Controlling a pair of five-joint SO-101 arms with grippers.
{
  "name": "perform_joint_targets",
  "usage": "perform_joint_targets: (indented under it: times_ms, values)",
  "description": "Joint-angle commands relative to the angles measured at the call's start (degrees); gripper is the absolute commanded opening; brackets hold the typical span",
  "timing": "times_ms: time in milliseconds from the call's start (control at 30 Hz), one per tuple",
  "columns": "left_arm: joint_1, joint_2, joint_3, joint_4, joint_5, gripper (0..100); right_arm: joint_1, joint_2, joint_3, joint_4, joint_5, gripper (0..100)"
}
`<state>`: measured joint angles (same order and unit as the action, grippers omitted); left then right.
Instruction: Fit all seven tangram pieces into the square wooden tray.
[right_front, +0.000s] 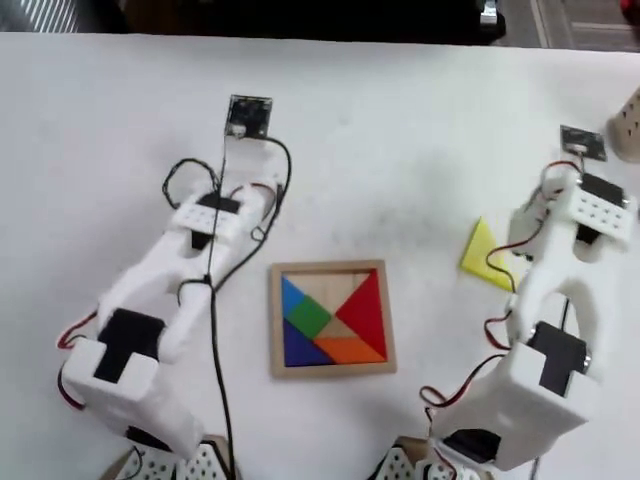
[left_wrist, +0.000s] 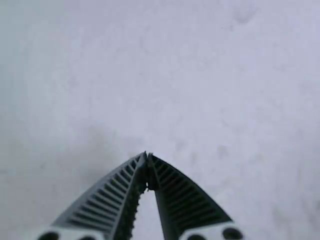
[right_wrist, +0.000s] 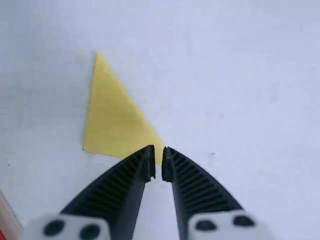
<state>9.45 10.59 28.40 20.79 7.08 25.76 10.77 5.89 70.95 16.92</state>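
Right gripper (right_wrist: 158, 162), nearly closed and empty, is held at the yellow triangle (right_wrist: 112, 122) near the table's (right_front: 400, 120) right edge for pickup.

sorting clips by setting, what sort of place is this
Likely a robotics lab bench: a left arm and right arm with exposed wiring at a plain white table, plus a wooden tray of tangram pieces and a loose yellow triangle.

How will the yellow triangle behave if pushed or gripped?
The yellow triangle lies flat with crisp straight edges, so it is probably stiff and light. Flush on the smooth white table, it may slide rather than lift.
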Motion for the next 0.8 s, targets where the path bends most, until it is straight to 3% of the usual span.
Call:
perform_joint_targets:
  times_ms: [0, 133, 333, 633, 767]
  values:
    - [-0.7, -0.5, -2.9, 0.2, 0.3, 2, 3.4, -0.5, -0.7, -3.4, 3.1, 1.5]
    - [-1.3, -0.7, -2.9, 0.2, 0.3, 2, 3.6, 8.0, -0.6, -8.0, 4.7, 1.8]
    - [-2.8, -0.7, -3.3, 0.2, 2.5, 2, -4.3, 15.5, -2.1, -8.7, 4.6, 1.8]
    - [-4.0, -0.7, -3.4, -0.3, 5.8, 2, -16.3, 14.7, -8.4, 3.8, 4.0, 1.8]
    - [-4.1, -0.7, -3.4, -0.3, 5.8, 2, -22.2, 14.9, -9.0, 4.2, -1.5, 1.8]
